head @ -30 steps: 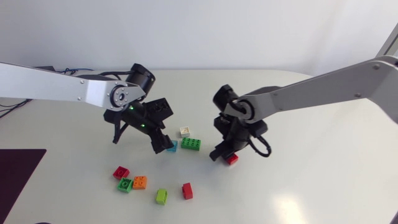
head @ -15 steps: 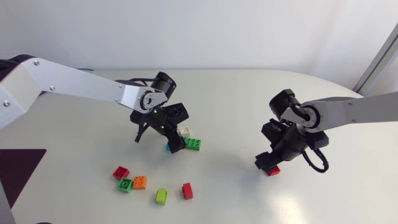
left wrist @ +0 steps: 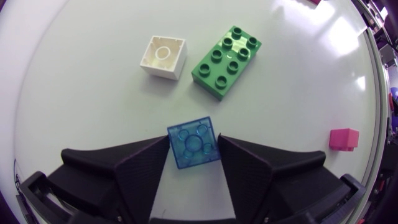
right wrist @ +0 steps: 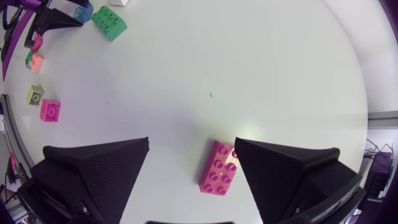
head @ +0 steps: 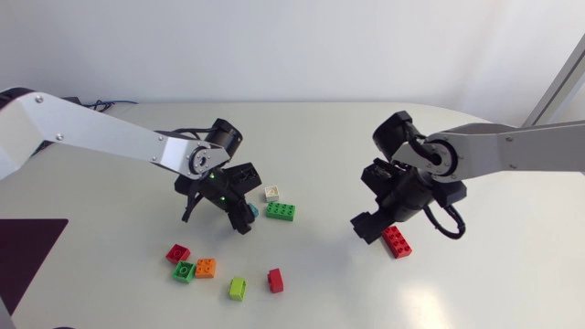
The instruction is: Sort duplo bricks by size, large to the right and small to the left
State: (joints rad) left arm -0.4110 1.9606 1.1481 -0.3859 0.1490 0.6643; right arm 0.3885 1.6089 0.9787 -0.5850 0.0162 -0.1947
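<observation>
Gripping a small translucent blue square plastic brick (left wrist: 194, 142) between its two black fingertips, the left claw (left wrist: 193, 144) is pressing on it from both sides, right down at the white tabletop (head: 347, 137). Just ahead of those fingertips a small white square brick (left wrist: 164, 56) is lying with a round ring showing on its upper face. Beside it a large green eight-stud brick (left wrist: 226, 61) is resting studs up, close to the white one but not touching it.

Farther from the left claw, toward the near edge of the table, five small bricks are lying loose. They are a small red brick (head: 177, 253), a small green brick (head: 185, 270), a small orange brick (head: 206, 268), a small lime brick (head: 238, 289) and a second small red brick (head: 275, 280).

Well apart from all this, the right claw (right wrist: 191, 142) is hanging low over the table with its broad fingers spread wide and clamping nothing. A large red eight-stud brick (right wrist: 219, 174) is lying flat on the table between those fingers, sitting nearer to one of them. I cannot tell whether it is brushing that finger. The large green eight-stud brick is lying between the two claws, much nearer the left one.
</observation>
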